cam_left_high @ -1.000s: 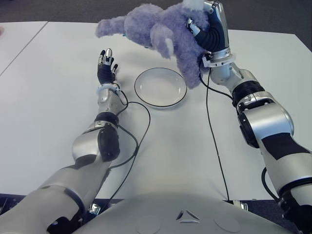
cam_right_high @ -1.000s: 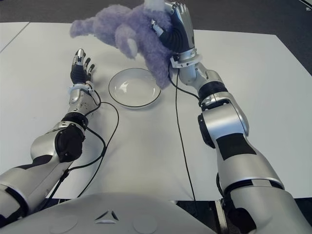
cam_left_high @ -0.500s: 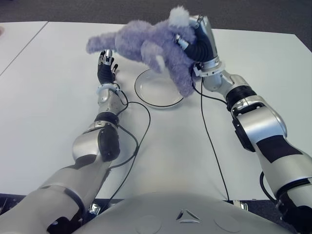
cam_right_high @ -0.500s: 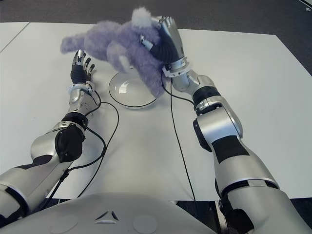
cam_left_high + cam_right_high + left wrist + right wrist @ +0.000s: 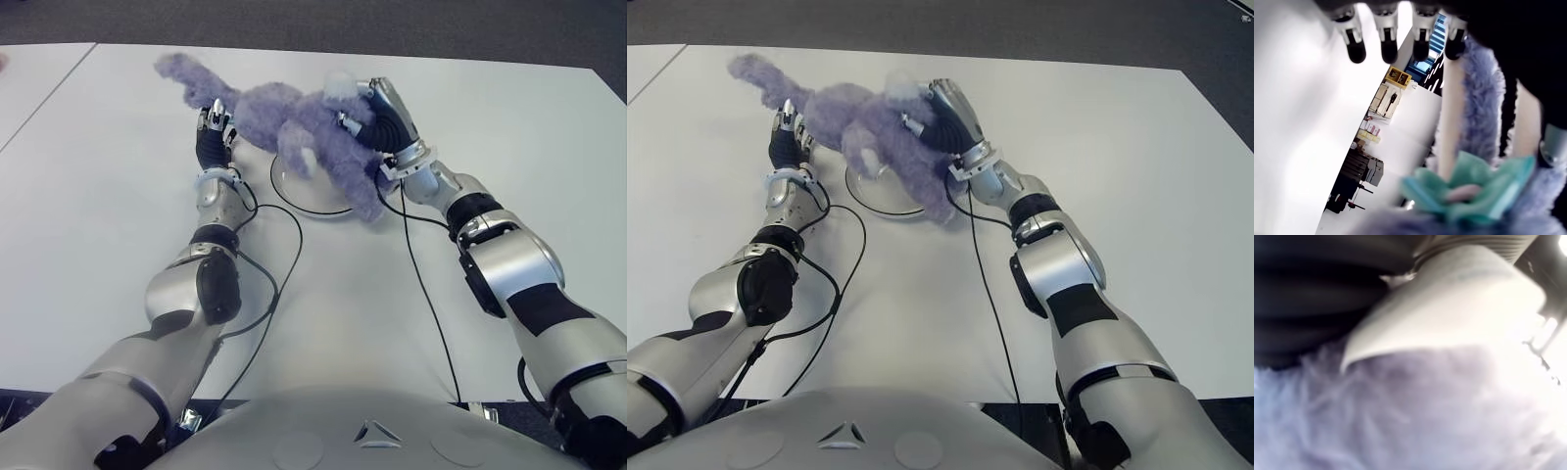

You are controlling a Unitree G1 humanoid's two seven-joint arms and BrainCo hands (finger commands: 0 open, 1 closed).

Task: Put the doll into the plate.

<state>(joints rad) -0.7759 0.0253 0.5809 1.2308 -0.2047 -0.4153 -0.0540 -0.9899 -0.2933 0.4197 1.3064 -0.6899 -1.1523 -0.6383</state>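
Doll, a fluffy purple plush toy (image 5: 304, 127), hangs low over the round white plate (image 5: 294, 191) on the white surface (image 5: 98, 196), clamped at its tail end by the right robot hand (image 5: 377, 117), whose fingers curl into the fur while its arm reaches forward and inward. This looks like the placing step; the next move likely calls for lowering the doll onto the plate and releasing it. Left robot hand (image 5: 214, 132) shows just left of the plate, fingers extended and holding nothing.

Right hand (image 5: 384, 122) extended forward, fingers curled closed, left hand (image 5: 213, 137) flat, fingers straight
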